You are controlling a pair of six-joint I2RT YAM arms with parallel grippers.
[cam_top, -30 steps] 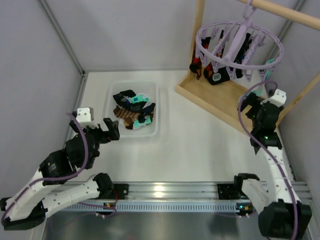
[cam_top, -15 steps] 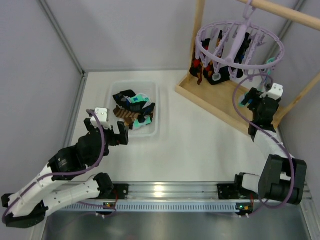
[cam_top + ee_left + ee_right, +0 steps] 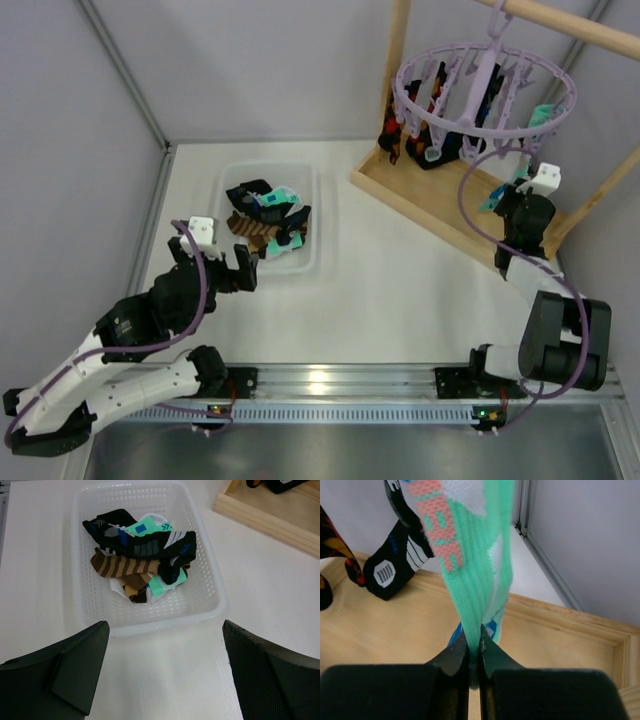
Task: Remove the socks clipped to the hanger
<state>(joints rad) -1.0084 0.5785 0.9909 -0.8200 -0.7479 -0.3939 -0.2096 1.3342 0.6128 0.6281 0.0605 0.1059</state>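
The lavender hanger (image 3: 487, 62) hangs from a wooden rod at the back right, with several socks clipped to it. Dark socks (image 3: 430, 150) dangle on its left side. A teal sock (image 3: 475, 555) with pink letters hangs on its right side. My right gripper (image 3: 475, 650) is shut on this teal sock's lower part, just above the wooden tray, and in the top view the right gripper (image 3: 508, 203) sits under the hanger's right rim. A black sock (image 3: 395, 565) hangs further left. My left gripper (image 3: 165, 630) is open and holds nothing, just in front of the basket.
A white plastic basket (image 3: 210, 605) holds several loose socks (image 3: 140, 555), and in the top view this basket (image 3: 315, 255) sits left of centre. The light wooden frame's tray base (image 3: 420, 195) stands at the back right, with grey walls close behind and to the right.
My right gripper moved down under the hanger and closed on the teal sock. The left arm shifted a little toward the basket, then held still, open.
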